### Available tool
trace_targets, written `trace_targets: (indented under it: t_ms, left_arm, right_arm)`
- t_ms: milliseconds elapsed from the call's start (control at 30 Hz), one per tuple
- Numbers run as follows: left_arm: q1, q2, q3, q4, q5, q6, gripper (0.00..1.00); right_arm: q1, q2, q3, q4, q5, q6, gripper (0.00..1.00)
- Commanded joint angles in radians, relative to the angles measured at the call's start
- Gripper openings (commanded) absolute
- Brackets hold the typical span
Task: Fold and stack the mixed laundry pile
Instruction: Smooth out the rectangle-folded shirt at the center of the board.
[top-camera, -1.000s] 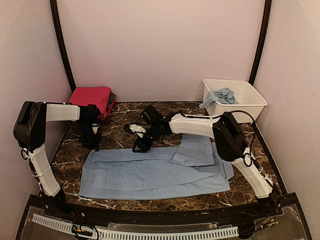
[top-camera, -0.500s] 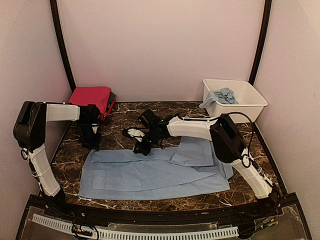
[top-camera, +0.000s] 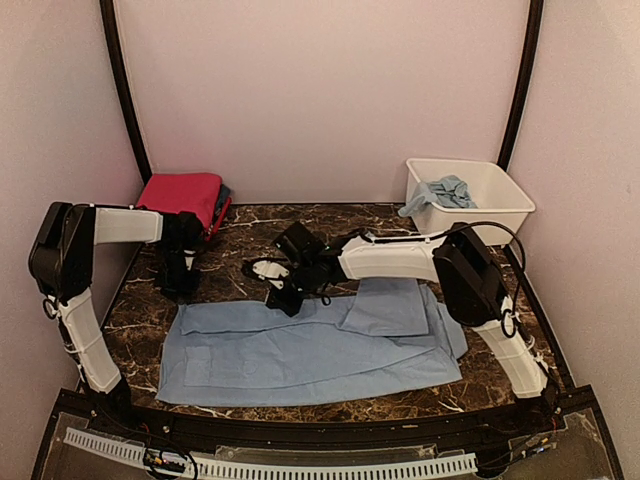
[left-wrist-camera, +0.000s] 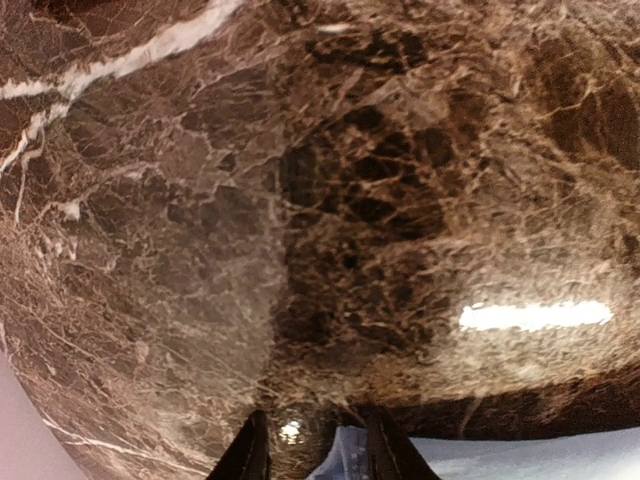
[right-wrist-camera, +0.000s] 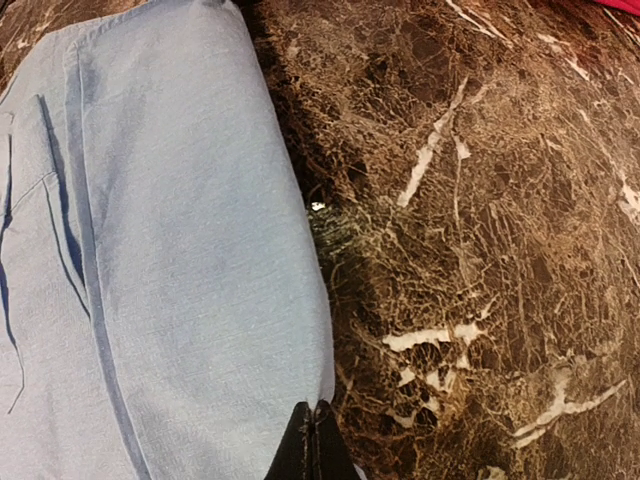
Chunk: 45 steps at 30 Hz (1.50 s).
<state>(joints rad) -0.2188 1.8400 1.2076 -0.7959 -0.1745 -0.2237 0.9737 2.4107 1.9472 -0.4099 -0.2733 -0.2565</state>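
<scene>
Pale blue trousers (top-camera: 300, 350) lie flat on the bench (top-camera: 240, 225), long axis left-to-right (a fold at the right end). The right end effector (right-wrist-camera: 314, 440) is closed at their far edge. The left end effector (left-wrist-camera: 318, 455) is narrowly parted and empty.

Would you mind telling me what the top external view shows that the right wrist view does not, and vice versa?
Only the top view: the white tub, the left hand, and the pale blue trousers in full. Only the right wrist view: the right hand shut, tips at the trousers' edge. Both: the trousers lying on the marble table.
</scene>
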Motion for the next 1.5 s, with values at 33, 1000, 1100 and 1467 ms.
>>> trace_targets:
  t_ms: [33, 1000, 1100, 1467]
  left_arm:
    - [-0.002, -0.015, -0.001, -0.085, -0.093, 0.0, 0.32]
    - [-0.07, -0.055, -0.026, -0.057, 0.042, -0.011, 0.37]
    - [-0.068, -0.038, -0.041, -0.085, -0.018, -0.007, 0.35]
    - [0.047, 0.017, 0.009, -0.171, -0.263, -0.039, 0.18]
  right_arm:
    - [0.005, -0.074, -0.075, 0.067, 0.063, 0.002, 0.0]
    - [0.014, -0.156, -0.163, 0.154, 0.128, 0.016, 0.0]
    - [0.013, -0.16, -0.175, 0.156, 0.137, 0.016, 0.0]
    - [-0.007, -0.199, -0.279, 0.195, 0.16, 0.025, 0.0]
